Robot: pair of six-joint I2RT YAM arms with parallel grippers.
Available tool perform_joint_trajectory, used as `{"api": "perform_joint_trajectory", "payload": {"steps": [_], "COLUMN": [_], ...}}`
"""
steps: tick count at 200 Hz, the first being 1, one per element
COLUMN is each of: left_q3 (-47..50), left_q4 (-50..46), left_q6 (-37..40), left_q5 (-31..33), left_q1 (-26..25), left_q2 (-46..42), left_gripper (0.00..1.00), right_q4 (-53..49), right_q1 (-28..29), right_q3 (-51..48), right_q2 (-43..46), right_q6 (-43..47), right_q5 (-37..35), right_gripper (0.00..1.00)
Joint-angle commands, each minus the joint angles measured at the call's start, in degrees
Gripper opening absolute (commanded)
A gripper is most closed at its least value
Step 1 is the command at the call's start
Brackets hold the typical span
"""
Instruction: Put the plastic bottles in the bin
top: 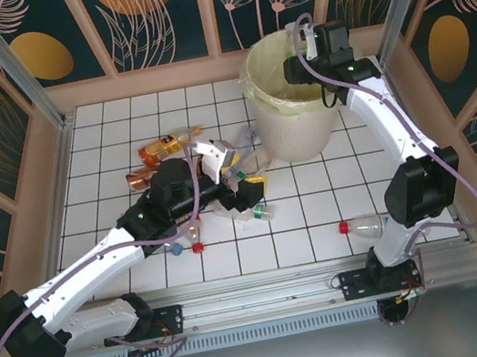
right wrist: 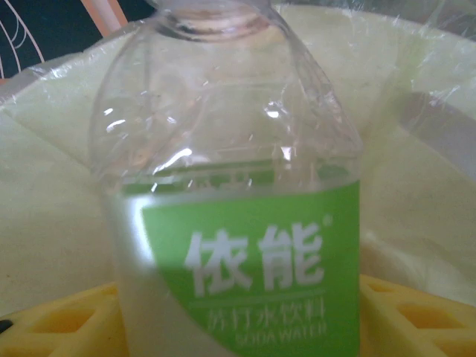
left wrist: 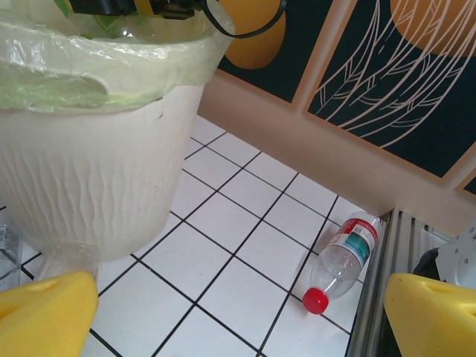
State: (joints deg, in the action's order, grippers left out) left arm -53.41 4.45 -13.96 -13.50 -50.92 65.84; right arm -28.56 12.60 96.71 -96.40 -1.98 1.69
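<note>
My right gripper hangs over the mouth of the bin, a pale cream bucket with a yellowish liner. In the right wrist view its yellow fingers are letting go of a clear bottle with a green label, with the bin liner behind it. My left gripper stands open high over a pile of plastic bottles at the table's middle. Its wrist view looks past the wide-apart gripper to the bin wall and a red-capped bottle lying on the tiles.
An orange-labelled bottle and a copper-coloured one lie left of the pile. Red-capped and blue-capped bottles lie near the left forearm. Another red-capped bottle rests by the right arm's base, next to the metal rail.
</note>
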Motion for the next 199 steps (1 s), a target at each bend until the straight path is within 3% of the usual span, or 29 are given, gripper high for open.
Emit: {"api": "perform_joint_trajectory", "payload": {"steps": [1,89,161,199], "left_q3": [-0.2,-0.6,-5.1,-7.2], "left_q4": [-0.3,-4.6,-17.1,-19.9], "left_q6": [0.0,2.1,9.1,11.6], "left_q5": [-0.1,4.0,12.1,12.6], "left_q1": [-0.2,-0.2,-0.2,-0.2], "left_q2": [0.3,1.4,5.7,11.2], "left_gripper": [0.99,0.99,0.99,0.98], "right_q4": [-1.1,0.6,5.7,6.3], "right_q1": [-0.5,-0.4,2.1,5.8], "right_q3": [0.8,1.8,-9.9,-19.1], "right_q2": [-0.8,2.2,17.1,28.6], "right_q6": [-0.6,-0.4,-0.3,-0.8], "right_q5": [1.9,3.0,8.6,14.7], "right_gripper": [0.69,0.73,0.74,0.75]}}
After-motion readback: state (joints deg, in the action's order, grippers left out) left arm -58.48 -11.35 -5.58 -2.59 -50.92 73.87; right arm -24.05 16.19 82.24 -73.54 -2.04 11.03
